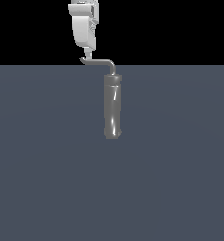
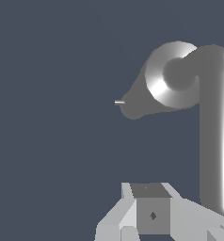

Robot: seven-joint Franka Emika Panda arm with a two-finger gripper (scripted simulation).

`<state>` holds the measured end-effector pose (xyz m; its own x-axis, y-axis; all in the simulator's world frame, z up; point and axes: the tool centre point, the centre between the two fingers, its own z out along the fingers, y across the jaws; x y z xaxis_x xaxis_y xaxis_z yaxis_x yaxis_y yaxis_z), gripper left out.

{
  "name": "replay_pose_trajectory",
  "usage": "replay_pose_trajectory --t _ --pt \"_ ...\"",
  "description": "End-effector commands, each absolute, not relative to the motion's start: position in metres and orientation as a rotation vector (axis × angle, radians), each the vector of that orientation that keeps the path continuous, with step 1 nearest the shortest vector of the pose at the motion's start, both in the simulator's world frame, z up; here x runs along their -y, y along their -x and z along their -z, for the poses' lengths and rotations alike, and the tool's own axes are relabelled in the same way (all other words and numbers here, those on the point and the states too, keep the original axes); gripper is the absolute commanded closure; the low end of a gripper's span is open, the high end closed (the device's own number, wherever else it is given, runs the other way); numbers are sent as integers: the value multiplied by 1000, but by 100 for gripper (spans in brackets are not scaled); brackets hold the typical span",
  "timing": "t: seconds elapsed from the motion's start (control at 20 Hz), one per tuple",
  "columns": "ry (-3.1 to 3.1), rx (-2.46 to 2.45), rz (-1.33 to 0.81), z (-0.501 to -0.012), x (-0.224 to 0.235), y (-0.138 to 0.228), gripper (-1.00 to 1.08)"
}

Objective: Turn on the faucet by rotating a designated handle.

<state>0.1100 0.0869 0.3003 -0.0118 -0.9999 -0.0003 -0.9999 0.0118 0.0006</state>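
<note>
A white robot hand (image 1: 87, 52) touches the hooked tip of the handle (image 1: 99, 61) above the faucet (image 1: 112, 107); its opening cannot be told. Push sideways steadily, keeping contact.

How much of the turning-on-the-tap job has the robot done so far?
Done: the gripper has reached the hooked tip of the thin handle, the bent rod at the top of the faucet.
In hand: it sits right at that tip, seemingly touching; a grasp can't be told.
Left: swinging the handle around. No water shows, and nothing here reveals how far the handle has turned, if at all.
</note>
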Motion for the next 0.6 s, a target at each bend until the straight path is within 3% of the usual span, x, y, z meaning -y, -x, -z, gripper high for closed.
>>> replay_pose_trajectory --t 0.0,0.55 --pt "-2208 2234 1 -300 -87 -110 108" --pt "-2208 2234 1 -300 -89 -84 108"
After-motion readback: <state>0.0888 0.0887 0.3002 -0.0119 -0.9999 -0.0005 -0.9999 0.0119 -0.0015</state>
